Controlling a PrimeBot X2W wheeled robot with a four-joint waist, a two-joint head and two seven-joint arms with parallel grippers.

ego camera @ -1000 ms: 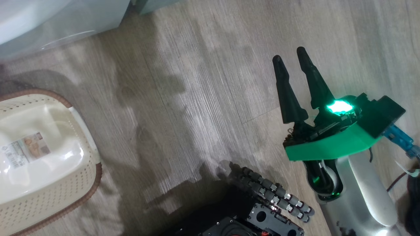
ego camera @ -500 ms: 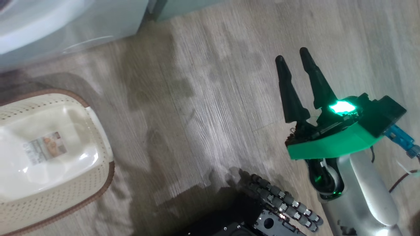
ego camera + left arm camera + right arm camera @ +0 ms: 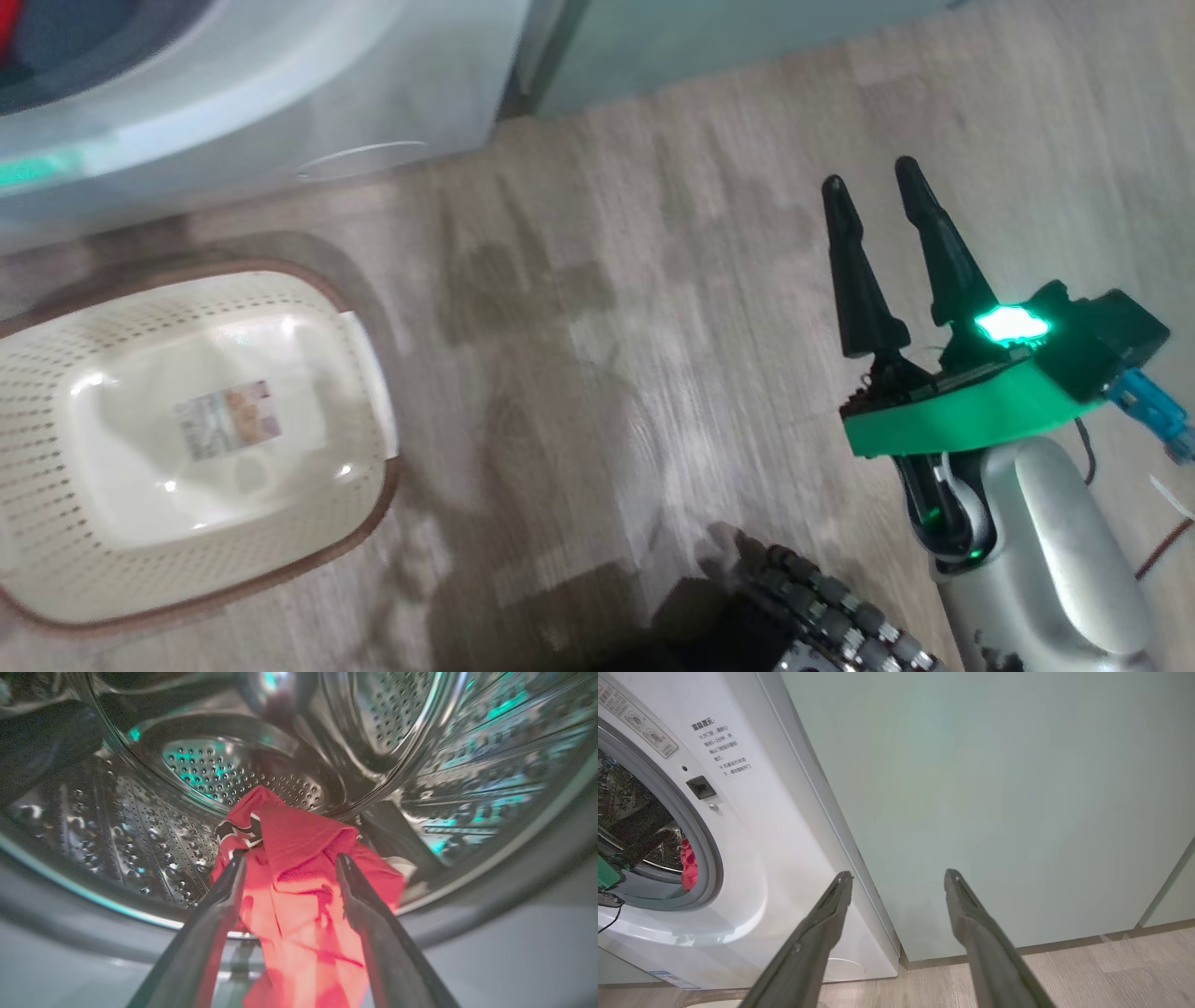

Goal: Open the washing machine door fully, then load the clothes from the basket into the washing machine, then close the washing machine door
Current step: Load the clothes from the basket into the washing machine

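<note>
The right gripper (image 3: 870, 175) has two long, black, tapered fingers mounted on a bright green plastic wrist plate (image 3: 962, 411). The plate carries a glowing green indicator light (image 3: 1010, 324), a black housing (image 3: 1106, 336) and a blue connector (image 3: 1153, 411). The forearm shell (image 3: 1055, 541) is smooth silver-grey. At the near edge lies a black segmented cable chain (image 3: 840, 616) with silver links. The left gripper (image 3: 292, 858) has matching dark fingers.

Left tool (image 3: 290, 857) spread wide, red clothes (image 3: 299, 891) between its fingers, lying in the washing machine (image 3: 210, 770) drum

Head view: the washing machine (image 3: 280, 103) is blurred and cut off by the top edge; the basket (image 3: 308, 308) runs past the left edge. Right wrist view: the grey gasket (image 3: 712, 868) hides most of the clothes (image 3: 689, 865), and the printed notice (image 3: 723, 746) is too small to read.
</note>
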